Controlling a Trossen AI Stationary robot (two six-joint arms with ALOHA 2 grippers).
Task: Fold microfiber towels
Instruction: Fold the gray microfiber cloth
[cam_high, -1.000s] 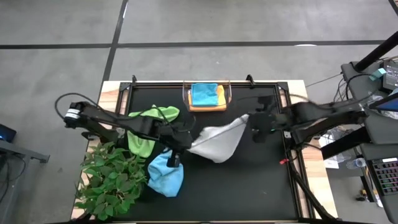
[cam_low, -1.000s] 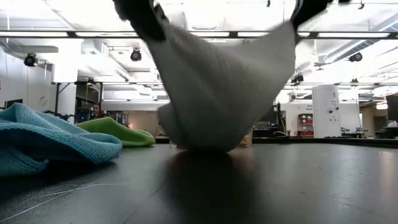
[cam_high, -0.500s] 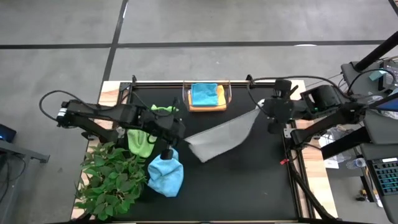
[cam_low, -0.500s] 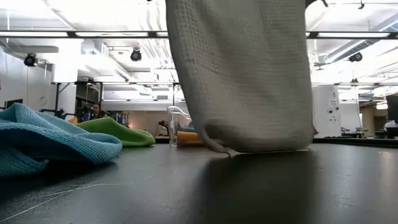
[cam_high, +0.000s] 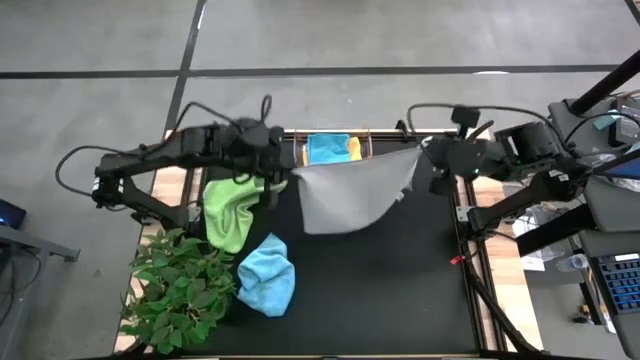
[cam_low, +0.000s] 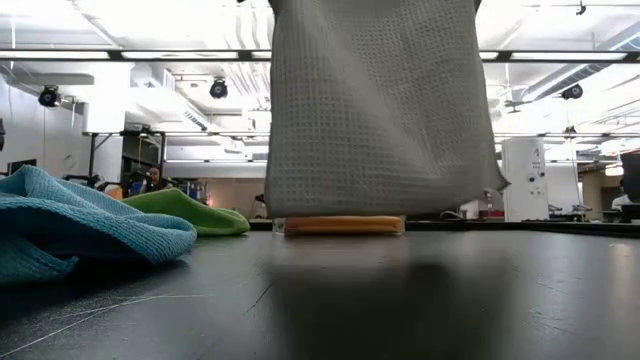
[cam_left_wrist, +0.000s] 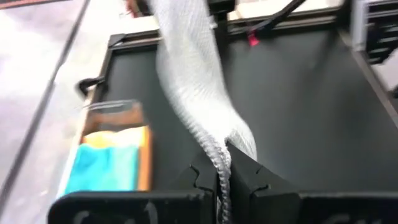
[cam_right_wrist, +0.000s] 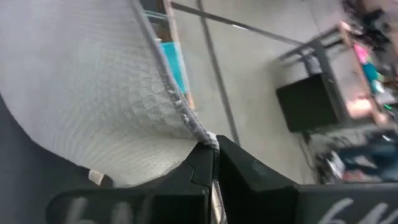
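Two grippers hold the grey towel (cam_high: 348, 195) stretched in the air above the black table (cam_high: 400, 280): left gripper (cam_high: 288, 178) and right gripper (cam_high: 424, 152) each pinched tight on a top corner. Green towel (cam_high: 228, 210) and blue towel (cam_high: 266, 286) lie crumpled beside the plant (cam_high: 175, 290).

Grey floor (cam_high: 400, 40), bright ceiling lights (cam_low: 150, 25)

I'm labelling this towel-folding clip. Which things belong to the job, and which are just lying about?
Job: grey-white towel, held by left gripper and right gripper; lime green towel; light blue towel; teal towel; yellow-orange towel.
Lying about: plant; clear bin.
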